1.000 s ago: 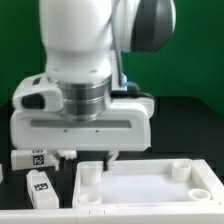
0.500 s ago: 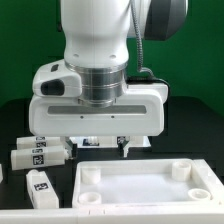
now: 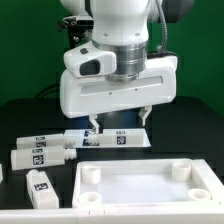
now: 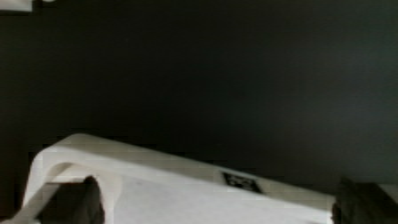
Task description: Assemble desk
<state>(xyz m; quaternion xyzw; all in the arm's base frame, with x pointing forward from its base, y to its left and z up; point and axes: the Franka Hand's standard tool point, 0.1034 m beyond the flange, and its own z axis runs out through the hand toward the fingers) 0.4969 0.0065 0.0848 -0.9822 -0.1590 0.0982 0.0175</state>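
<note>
The white rimmed tabletop (image 3: pixel 150 186) lies flat at the front, its round corner sockets facing up. Three short white legs with tags (image 3: pixel 40 155) (image 3: pixel 42 188) lie to the exterior view's left of it, and the end of a fourth part shows at the frame edge (image 3: pixel 3 172). My gripper (image 3: pixel 121 122) hangs open and empty above the table behind the tabletop, apart from all the parts. In the wrist view my gripper (image 4: pixel 222 205) shows its dark fingertips (image 4: pixel 75 200) spread wide over a white tagged surface.
The marker board (image 3: pixel 108 138) lies on the black table farther back than my fingers, between the legs and the tabletop's far rim; the white tagged surface in the wrist view (image 4: pixel 196 175) seems to be the tabletop. A green wall stands behind.
My gripper has risen and moved to the exterior view's right, away from the tabletop's far rim. The marker board, hidden before, now shows. The legs and tabletop have not moved.
</note>
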